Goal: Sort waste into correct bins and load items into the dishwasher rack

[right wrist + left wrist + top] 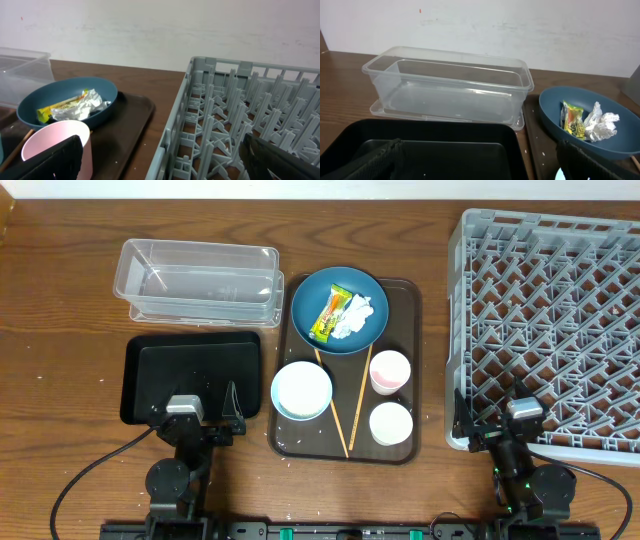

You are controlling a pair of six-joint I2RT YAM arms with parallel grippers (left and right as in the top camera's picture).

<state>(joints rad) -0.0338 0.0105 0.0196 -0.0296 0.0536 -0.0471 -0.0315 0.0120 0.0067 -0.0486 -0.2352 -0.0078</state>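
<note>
Overhead, the dark-brown serving tray (403, 298) sits at the middle of the table (60, 310). The round dark-blue plate (310, 292) fills its 12 o'clock end and holds the yellow-green snack wrapper (329, 315), with the crumpled white tissue (355, 315) touching it on the 3 o'clock side. The light-blue bowl (301, 390) rests upright on the tray's edge at 8 o'clock. The pink cup (389, 371) stands at 4 o'clock and the white cup (390, 423) at 5 o'clock, just beside each other. The two chopsticks (360, 400) lie between bowl and cups, apart at the plate end and meeting toward 6 o'clock. From the serving tray, the clear tub (200, 246) is at 10 o'clock and the black tray (150, 380) at 8 o'clock, close together. The grey dishwasher rack (550, 310) takes up the 3 o'clock side. The left fingers (370, 160) are spread wide over the black tray's 6 o'clock edge and hold nothing. The right fingers (52, 160) are also spread wide and hold nothing, at the rack's 7 o'clock corner, with the pink cup close in front in the right wrist view.
</note>
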